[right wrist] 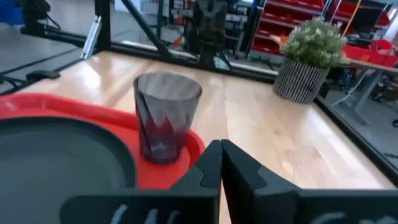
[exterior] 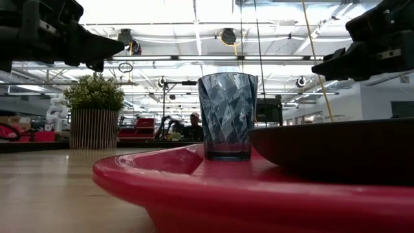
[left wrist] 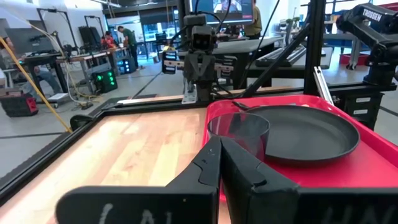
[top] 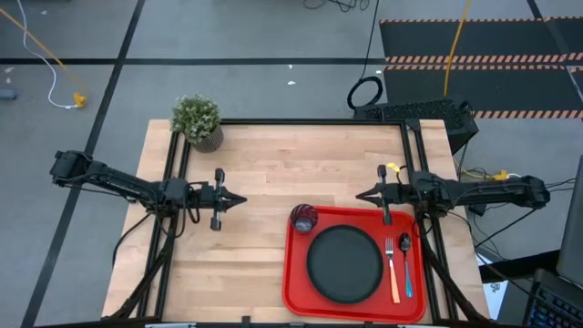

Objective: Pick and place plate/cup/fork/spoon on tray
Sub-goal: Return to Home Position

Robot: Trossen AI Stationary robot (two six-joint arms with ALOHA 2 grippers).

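A large bright red rectangular plastic tray [top: 295, 273] with a raised rim lies on the pale wooden counter [top: 273, 164], toward its right near part. A round matte black plate [top: 343, 264] sits flat in the middle of the tray. A small transparent glass tumbler, the cup [top: 303, 218], stands upright in the tray's far left corner, just beside the plate. To the right of the plate, a slim fork [top: 392, 269] with an orange handle and silver tines lies side by side with a slim spoon [top: 406, 264] with a light blue handle and dark bowl; the fork is between plate and spoon, and both heads point to the far rim. The left arm [top: 118, 182] reaches in level above bare counter off the tray's left side, its jaws closed to a point and empty. The right arm [top: 483, 192] faces it, its jaws also pressed together, holding nothing, above the counter just beyond the tray's far rim. A small potted green plant [top: 198, 121] stands at the counter's far left corner.
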